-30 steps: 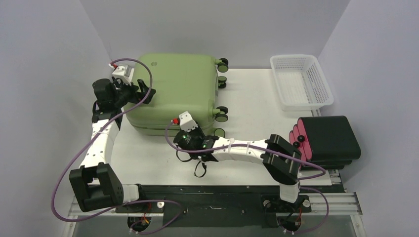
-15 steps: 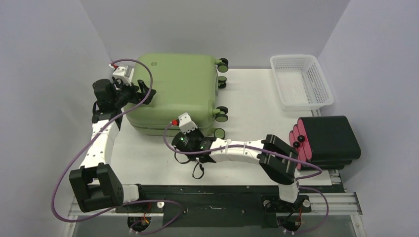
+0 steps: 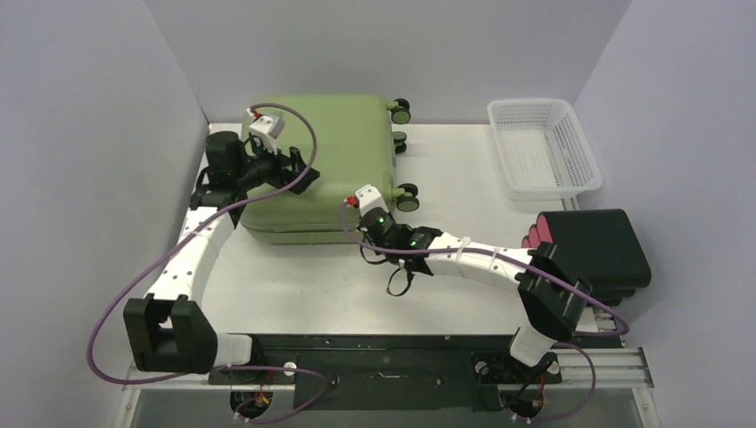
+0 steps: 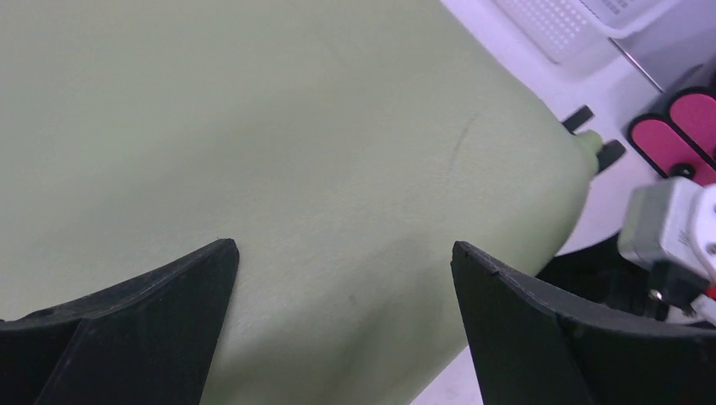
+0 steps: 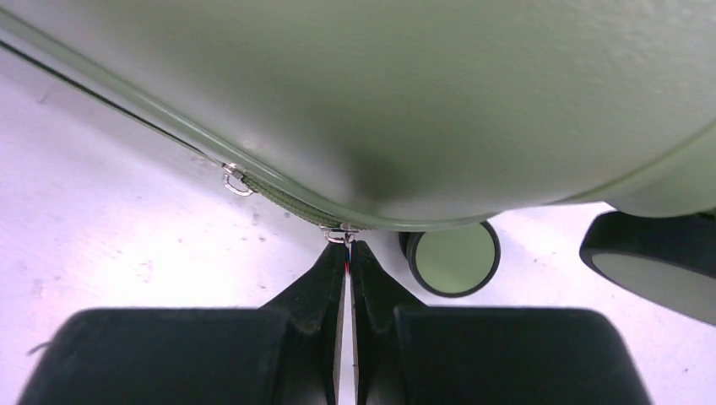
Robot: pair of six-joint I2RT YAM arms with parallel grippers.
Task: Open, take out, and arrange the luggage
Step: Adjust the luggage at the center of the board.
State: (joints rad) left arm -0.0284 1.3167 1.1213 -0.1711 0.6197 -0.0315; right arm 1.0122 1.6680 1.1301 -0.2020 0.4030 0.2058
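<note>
- Moved since a second ago: luggage slid back and turned a little on the table; left gripper carried from its left edge onto its top; right gripper taken along its near side toward the wheel corner.
- At the near right corner of the luggage: right gripper closed tight, fingertips together on a zipper pull by the look of it, beside a green-capped wheel; a second pull hanging free farther left along the seam.
- Lying flat and partly unzipped, toward the far left of the table, wheels to the right.
- Likely stiff, smooth and slippery on the shell, bulky enough to slide when pulled; best taken by the zipper pull, with the shell held down from above.
- Over the top of the luggage: left gripper spread wide, holding nothing; contact with the shell not clear.
- Contents of the luggage hidden behind the closed shell.
- Right of the luggage, near side: smaller black case with pink-red side, shut.
- Right of the luggage, far side: white mesh basket, nothing visible inside.
</note>
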